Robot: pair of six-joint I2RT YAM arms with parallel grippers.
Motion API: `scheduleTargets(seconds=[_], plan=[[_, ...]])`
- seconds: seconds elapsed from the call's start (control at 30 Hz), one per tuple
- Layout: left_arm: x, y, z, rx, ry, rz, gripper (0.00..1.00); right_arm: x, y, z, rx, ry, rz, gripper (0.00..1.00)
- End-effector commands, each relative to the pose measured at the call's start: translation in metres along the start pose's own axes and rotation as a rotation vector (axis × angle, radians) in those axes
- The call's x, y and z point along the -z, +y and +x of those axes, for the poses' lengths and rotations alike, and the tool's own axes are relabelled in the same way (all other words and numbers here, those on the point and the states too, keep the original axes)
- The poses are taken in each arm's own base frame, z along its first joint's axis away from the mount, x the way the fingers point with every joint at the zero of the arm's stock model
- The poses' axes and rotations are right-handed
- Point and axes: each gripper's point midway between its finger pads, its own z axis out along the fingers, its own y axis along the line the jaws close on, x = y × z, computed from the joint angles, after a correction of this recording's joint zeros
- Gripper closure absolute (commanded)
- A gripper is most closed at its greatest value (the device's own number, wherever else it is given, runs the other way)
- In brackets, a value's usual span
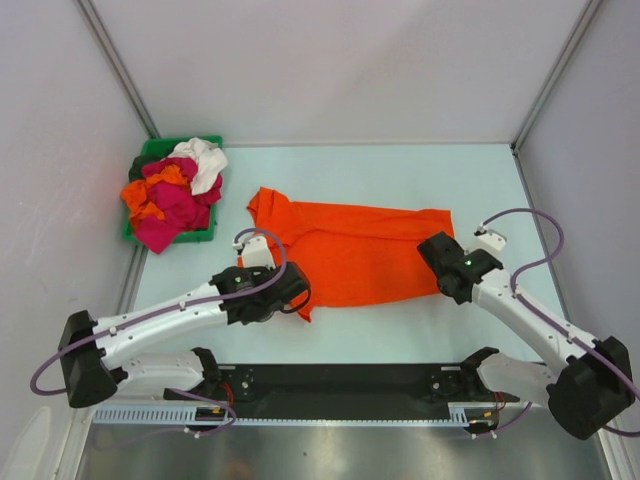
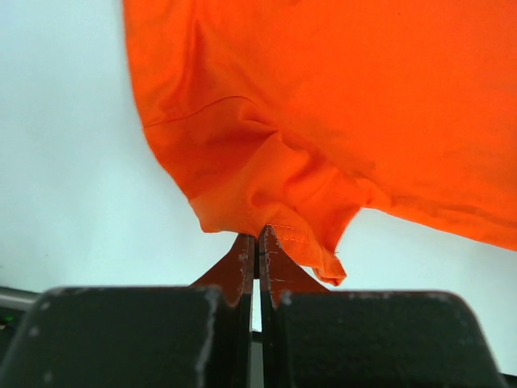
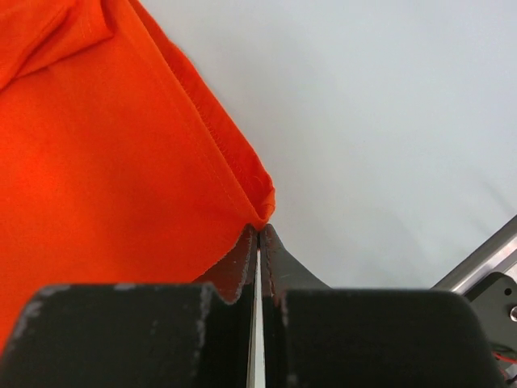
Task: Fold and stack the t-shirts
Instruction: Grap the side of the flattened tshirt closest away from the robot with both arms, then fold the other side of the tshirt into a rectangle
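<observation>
A plain bright orange t-shirt [image 1: 355,248] lies spread across the middle of the table. My left gripper [image 1: 296,295] is shut on its near left corner; the left wrist view shows the hemmed cloth [image 2: 266,186] bunched between the fingertips [image 2: 258,236]. My right gripper [image 1: 437,262] is shut on the near right corner; the right wrist view shows the hem edge [image 3: 234,162] pinched at the tips [image 3: 259,230]. More t-shirts in magenta [image 1: 175,205], orange and white [image 1: 203,158] lie crumpled in the bin.
A green plastic bin [image 1: 150,152] stands at the far left of the table against the wall. Grey enclosure walls close the left, back and right sides. The pale table surface [image 1: 400,175] shows beyond the shirt.
</observation>
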Motion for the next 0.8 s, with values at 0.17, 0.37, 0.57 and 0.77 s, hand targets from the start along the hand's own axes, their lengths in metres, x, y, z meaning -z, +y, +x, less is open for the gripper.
scheduleTargets(seconds=[0.17,0.37,0.57,0.77], plan=[[0.014,0.025,-0.021,0.121,-0.069,-0.095,1.00,0.004,-0.011,-0.027,-0.033,-0.052,-0.012,1.00],[0.011,0.021,-0.053,0.143,-0.133,-0.127,1.00,-0.001,-0.003,-0.048,-0.045,-0.069,-0.024,1.00],[-0.002,0.011,-0.090,0.156,-0.189,-0.139,1.00,-0.009,0.012,-0.060,-0.055,-0.073,-0.030,1.00],[-0.020,-0.002,-0.115,0.124,-0.226,-0.172,1.00,-0.018,0.028,-0.067,-0.061,-0.081,-0.038,1.00]])
